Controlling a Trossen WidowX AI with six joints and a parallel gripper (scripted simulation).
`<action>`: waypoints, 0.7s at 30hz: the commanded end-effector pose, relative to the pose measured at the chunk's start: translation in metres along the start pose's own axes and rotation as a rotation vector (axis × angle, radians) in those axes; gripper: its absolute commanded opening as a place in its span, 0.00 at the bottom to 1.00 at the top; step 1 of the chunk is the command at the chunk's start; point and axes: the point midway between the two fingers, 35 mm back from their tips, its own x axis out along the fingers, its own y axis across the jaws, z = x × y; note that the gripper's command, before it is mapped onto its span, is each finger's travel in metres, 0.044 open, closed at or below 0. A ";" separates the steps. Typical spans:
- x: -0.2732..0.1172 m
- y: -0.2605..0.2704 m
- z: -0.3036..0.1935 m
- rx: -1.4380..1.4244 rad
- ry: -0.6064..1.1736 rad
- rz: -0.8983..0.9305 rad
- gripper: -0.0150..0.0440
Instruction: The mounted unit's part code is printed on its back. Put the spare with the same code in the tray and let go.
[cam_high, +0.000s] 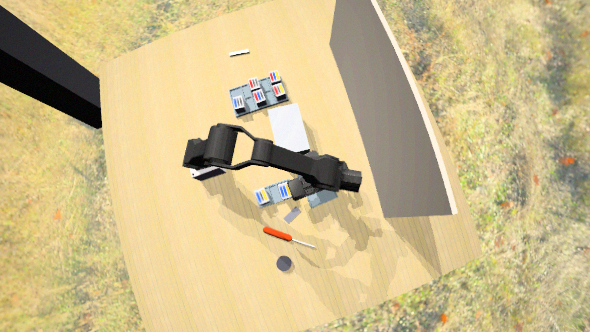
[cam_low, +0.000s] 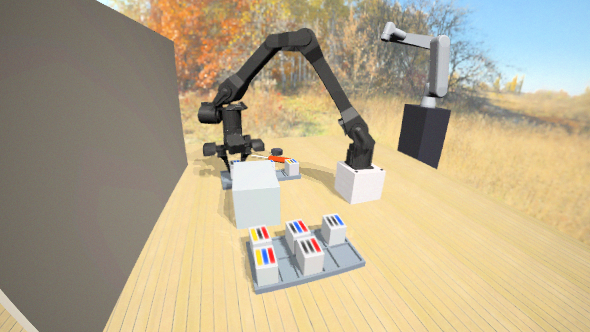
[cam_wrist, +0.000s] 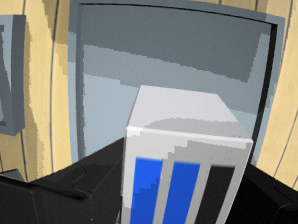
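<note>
My gripper (cam_high: 303, 188) (cam_wrist: 172, 153) is shut on a white block (cam_wrist: 180, 107) whose face shows two blue stripes and one black. In the wrist view the block is over the grey tray (cam_high: 327, 199) (cam_wrist: 170, 37); whether it touches the tray floor I cannot tell. A long grey rack (cam_high: 233, 103) (cam_low: 350, 256) bears several white blocks with coloured stripes. A smaller rack (cam_high: 272, 201) (cam_low: 296, 176) holds two striped blocks, one at its end (cam_high: 262, 196) (cam_low: 291, 167) and one beside it (cam_high: 284, 190). I cannot tell which block is the mounted unit. The held block's striped code is readable.
A pale box (cam_high: 288, 127) (cam_low: 256, 206) stands between the racks. A tall grey wall (cam_high: 390, 110) (cam_low: 85, 125) stands beyond the tray. A flat grey piece (cam_high: 292, 215), an orange screwdriver (cam_high: 277, 234) (cam_low: 279, 159) and a dark disc (cam_high: 284, 263) (cam_low: 276, 151) lie near the smaller rack.
</note>
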 end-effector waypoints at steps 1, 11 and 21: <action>0.004 0.002 0.000 -0.005 0.002 0.005 0.25; 0.001 0.000 0.000 0.000 0.000 0.001 0.70; -0.025 -0.002 -0.001 -0.001 0.000 0.001 1.00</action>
